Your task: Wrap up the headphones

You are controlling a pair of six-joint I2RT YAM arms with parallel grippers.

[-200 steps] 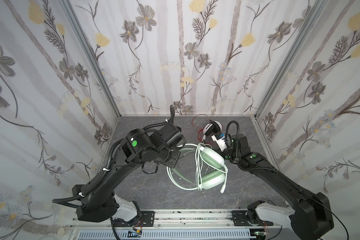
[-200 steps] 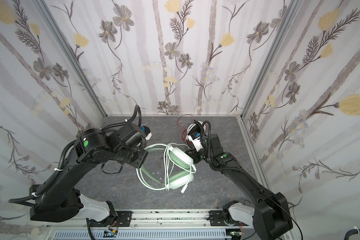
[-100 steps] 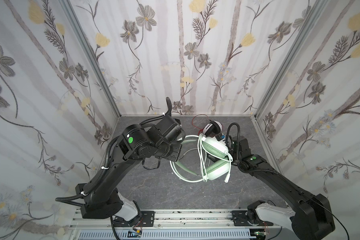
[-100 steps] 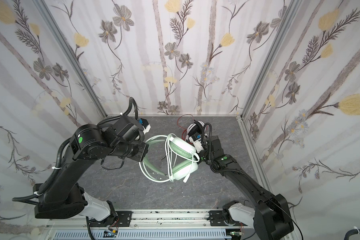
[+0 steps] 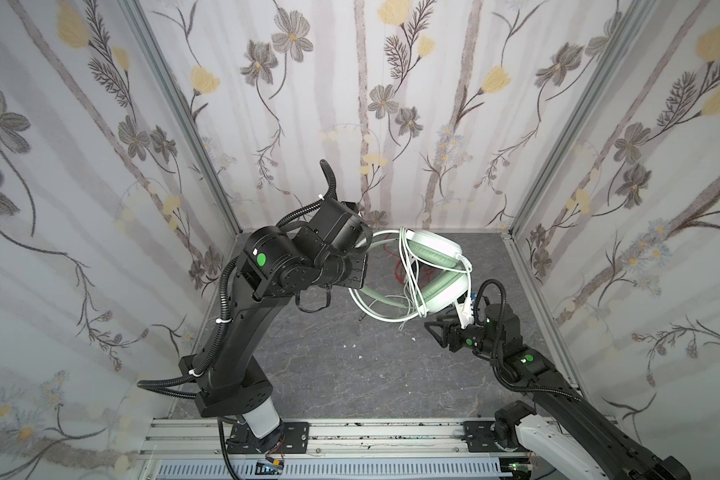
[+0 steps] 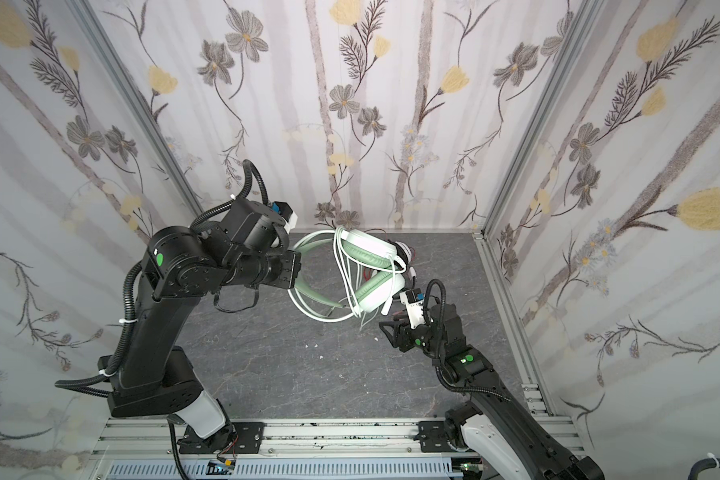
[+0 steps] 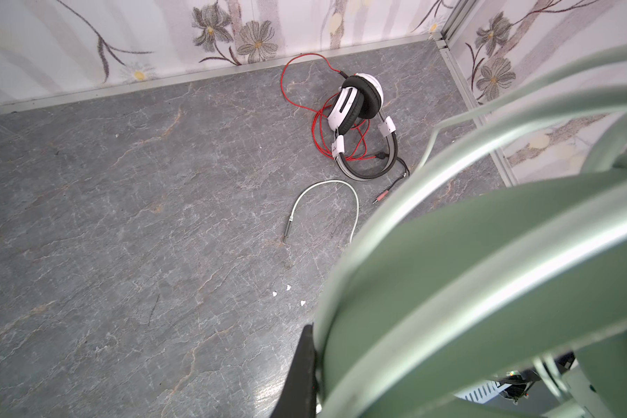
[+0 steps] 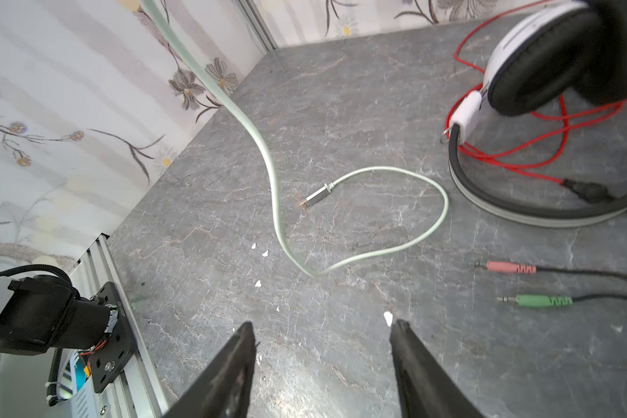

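We see right gripper (image 8: 323,327) now open, empty, backed off; left gripper (image 5: 360,270) stays clamped on the mint-green headset (image 5: 435,266), lifted higher. Its pale cord (image 8: 445,208) is looped round it.

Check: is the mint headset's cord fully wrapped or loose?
Partly wrapped: loops cross the mint-green headset, but the cord tail and plug lie loose on the table.

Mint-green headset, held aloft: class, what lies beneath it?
On the table: its own plug-tipped cord end and the red-corded white-and-black headset. In both top views the mint-green headset covers most of that headset.
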